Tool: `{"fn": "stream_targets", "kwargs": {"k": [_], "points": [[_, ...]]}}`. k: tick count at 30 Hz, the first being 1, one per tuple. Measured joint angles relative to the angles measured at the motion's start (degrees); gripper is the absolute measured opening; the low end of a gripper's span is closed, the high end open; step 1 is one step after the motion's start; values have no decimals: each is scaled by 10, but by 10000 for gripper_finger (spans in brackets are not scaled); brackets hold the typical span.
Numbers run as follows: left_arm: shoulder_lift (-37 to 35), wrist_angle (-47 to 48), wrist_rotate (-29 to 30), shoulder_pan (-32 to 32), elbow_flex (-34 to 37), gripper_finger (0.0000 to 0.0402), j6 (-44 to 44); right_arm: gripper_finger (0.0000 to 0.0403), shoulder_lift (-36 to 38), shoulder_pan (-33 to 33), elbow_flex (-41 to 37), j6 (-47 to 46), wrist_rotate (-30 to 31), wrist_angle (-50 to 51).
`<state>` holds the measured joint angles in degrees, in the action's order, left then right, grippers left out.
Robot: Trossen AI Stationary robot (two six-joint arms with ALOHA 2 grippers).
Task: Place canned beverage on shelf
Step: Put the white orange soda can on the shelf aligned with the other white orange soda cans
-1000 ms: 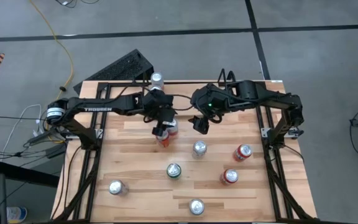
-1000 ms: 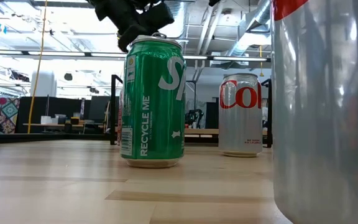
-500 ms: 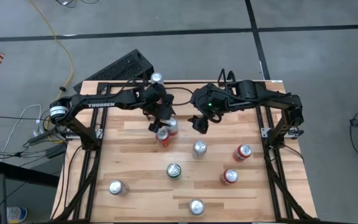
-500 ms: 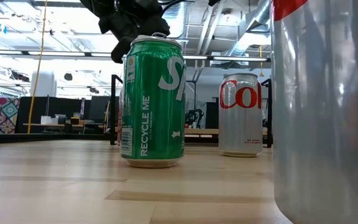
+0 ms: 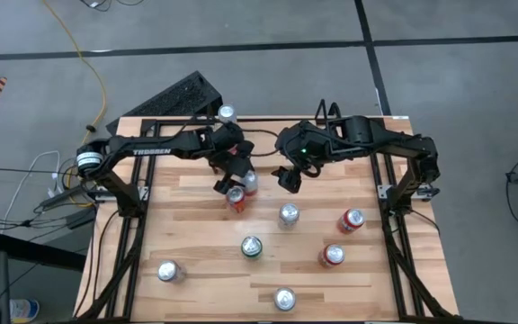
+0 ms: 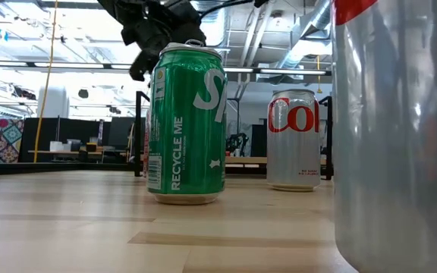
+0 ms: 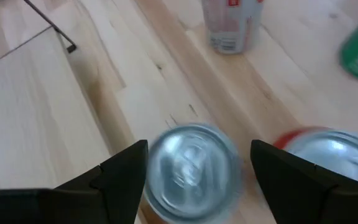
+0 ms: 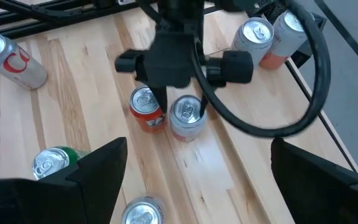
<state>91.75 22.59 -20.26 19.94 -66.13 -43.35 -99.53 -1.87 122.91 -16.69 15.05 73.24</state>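
A silver can (image 7: 190,171) stands on the wooden table (image 5: 196,243) beside an orange can (image 8: 146,108), near the shelf (image 5: 268,144) at the table's back edge. The left gripper (image 7: 197,177) hangs directly above it, fingers (image 7: 120,177) apart, straddling its top without gripping. The right gripper (image 8: 194,180) hovers nearby, jaws wide, empty.

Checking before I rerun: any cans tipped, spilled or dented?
Nothing stands out. Every can in view is upright, no spill on the table. The left gripper hangs over a silver can that stands beside an orange can.
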Motion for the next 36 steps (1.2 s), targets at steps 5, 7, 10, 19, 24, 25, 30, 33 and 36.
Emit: {"fn": "stream_targets", "kwargs": {"k": [5, 7, 10, 19, 24, 25, 30, 33, 36], "points": [[17, 1, 14, -1, -1, 268, -5, 369, 0, 0, -1, 0, 0, -2], [20, 7, 15, -1, -1, 268, -5, 369, 0, 0, -2, -3, 0, -2], [20, 8, 18, -1, -1, 268, -5, 369, 0, 0, -3, -10, -1, -2], [19, 18, 60, -3, -1, 270, 21, 369, 0, 0, -3, -10, -1, -3], [18, 19, 62, -5, -1, 290, 34, 369, 0, 0, -3, -9, -1, -3], [18, 19, 62, -5, -1, 296, 36, 369, 0, 0, -3, -9, -1, -3], [14, 20, 77, -9, 0, 325, 57, 369, 0, 0, -4, -9, -2, -3], [5, 20, 77, -15, 0, 338, 66, 369, 0, 0, -4, -9, -2, -3], [-2, 23, 77, -21, 0, 342, 79, 369, 0, 0, -4, -9, -7, -2]]}}
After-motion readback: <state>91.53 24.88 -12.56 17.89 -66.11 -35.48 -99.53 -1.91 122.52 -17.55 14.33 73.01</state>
